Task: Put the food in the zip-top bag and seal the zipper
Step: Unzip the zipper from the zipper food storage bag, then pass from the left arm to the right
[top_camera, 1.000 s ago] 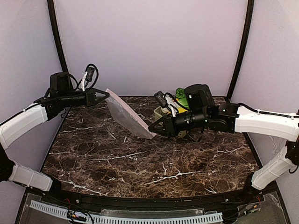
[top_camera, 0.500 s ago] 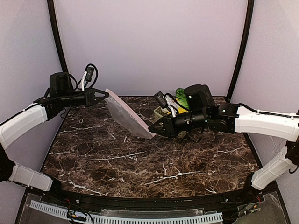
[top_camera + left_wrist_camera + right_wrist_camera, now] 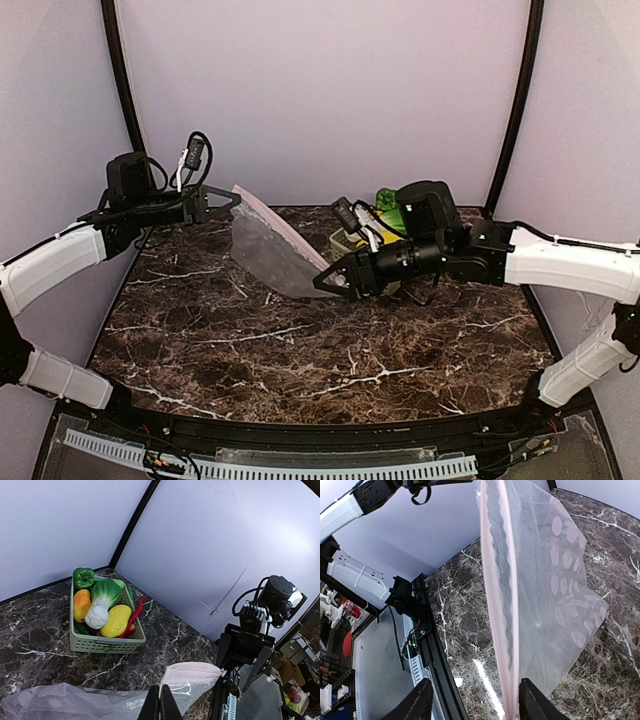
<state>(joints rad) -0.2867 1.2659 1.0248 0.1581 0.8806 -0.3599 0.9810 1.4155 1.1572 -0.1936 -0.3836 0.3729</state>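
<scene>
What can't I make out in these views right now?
Top view: basket and food mostly hidden behind the right arm.
Left wrist: bag's lower part cut off by the bottom edge.
Right wrist: zipper leaves the bottom edge; contact with right jaws unclear.

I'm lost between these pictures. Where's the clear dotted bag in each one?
Top external: the zip-top bag hangs slanted, just left of centre.
Left wrist: the bag shows crumpled along the bottom edge, left to centre.
Right wrist: the bag fills the centre and right.
Shared landmark: the marble table, in all three.
</scene>
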